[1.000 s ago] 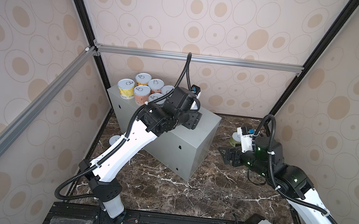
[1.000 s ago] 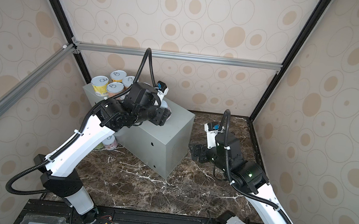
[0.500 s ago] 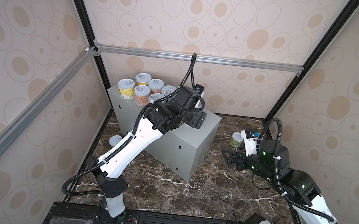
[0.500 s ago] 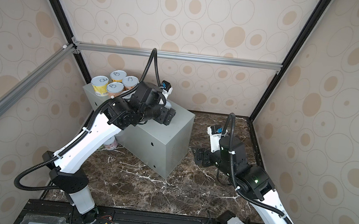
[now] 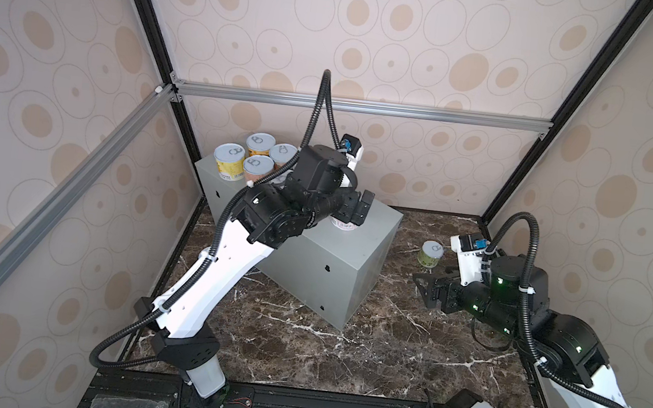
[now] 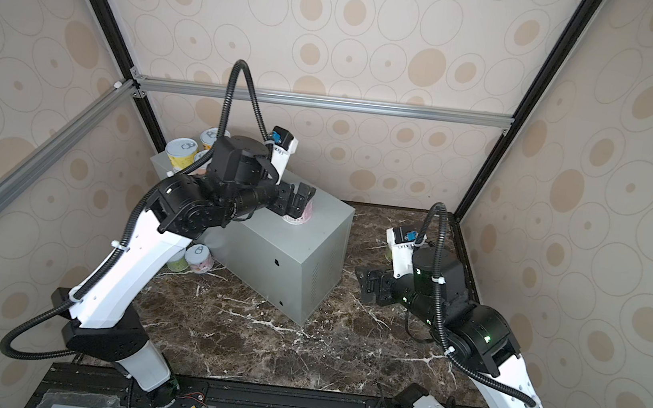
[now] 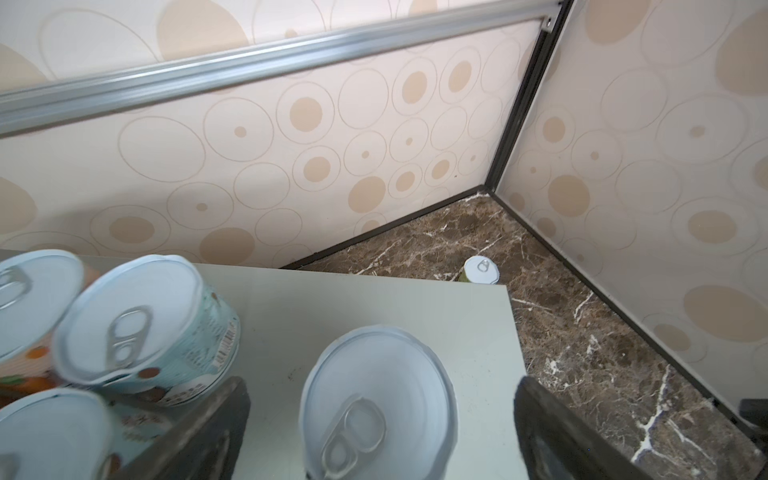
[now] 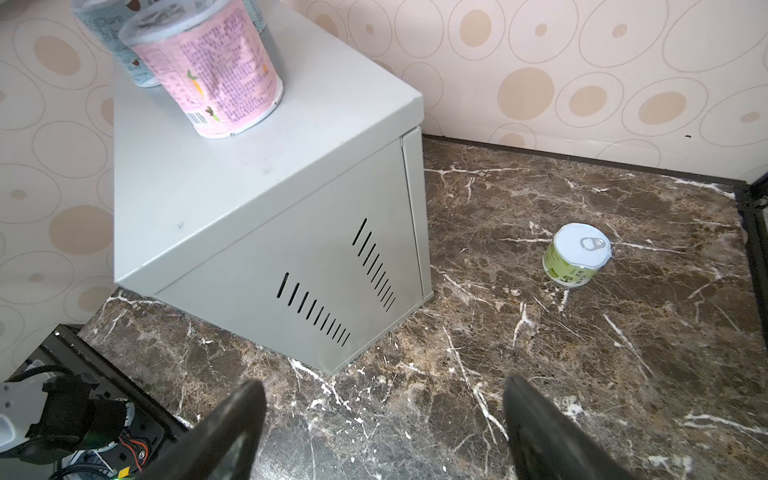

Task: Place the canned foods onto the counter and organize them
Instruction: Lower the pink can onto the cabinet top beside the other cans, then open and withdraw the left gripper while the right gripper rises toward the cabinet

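Counter (image 8: 232, 178) of smooth grey sheet metal carries the pink can (image 8: 216, 70) upright. I see left gripper (image 7: 382, 399) spread either side, not touching. Right gripper (image 8: 382, 407) gapes over veined marble floor (image 8: 540, 353), round green can (image 8: 577, 255) nearby.

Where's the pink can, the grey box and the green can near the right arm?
pink can (image 8: 220, 70): right wrist view, its label.
grey box (image 8: 249, 166): right wrist view, its top.
green can (image 8: 582, 245): right wrist view, its lid.

The left gripper (image 7: 380, 395) has opened, releasing the pink can (image 8: 216, 70).
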`<state>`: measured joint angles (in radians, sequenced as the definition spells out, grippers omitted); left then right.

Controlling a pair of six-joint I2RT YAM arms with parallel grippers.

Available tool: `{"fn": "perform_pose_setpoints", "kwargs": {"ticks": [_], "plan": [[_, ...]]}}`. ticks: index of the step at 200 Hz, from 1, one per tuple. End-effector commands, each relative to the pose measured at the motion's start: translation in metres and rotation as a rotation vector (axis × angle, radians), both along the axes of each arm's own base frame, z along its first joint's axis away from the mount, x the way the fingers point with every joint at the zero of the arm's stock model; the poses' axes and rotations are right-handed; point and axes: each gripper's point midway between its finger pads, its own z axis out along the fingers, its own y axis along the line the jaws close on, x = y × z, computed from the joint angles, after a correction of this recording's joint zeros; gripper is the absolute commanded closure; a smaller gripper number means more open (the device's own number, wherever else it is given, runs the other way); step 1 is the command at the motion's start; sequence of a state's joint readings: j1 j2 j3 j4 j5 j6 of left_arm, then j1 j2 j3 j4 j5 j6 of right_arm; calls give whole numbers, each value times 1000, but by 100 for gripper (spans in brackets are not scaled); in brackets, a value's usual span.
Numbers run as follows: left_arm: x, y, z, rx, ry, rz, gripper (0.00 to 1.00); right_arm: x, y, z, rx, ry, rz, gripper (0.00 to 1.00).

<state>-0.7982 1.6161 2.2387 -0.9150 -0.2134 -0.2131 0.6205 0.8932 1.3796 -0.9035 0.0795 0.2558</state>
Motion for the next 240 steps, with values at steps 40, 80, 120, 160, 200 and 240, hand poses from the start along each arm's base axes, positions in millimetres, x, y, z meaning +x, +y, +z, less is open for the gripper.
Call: {"fn": "perform_pose_setpoints", "kwargs": {"ticks": [40,80,120,160,200,240], "plan": [[-59,71,19,-135,-74,70,1,12,19,14,0,24,54,9],[-85,113,-23,-139,-51,147,1,26,36,25,11,22,86,11],[-99,140,-82,-116,12,223,1,45,54,34,18,22,109,20],[-104,150,-144,-108,80,274,1,58,77,39,32,25,139,25],[-101,143,-210,-48,177,284,1,70,101,38,15,28,165,25],[-97,139,-247,-29,222,284,1,82,117,40,29,30,171,27]]}}
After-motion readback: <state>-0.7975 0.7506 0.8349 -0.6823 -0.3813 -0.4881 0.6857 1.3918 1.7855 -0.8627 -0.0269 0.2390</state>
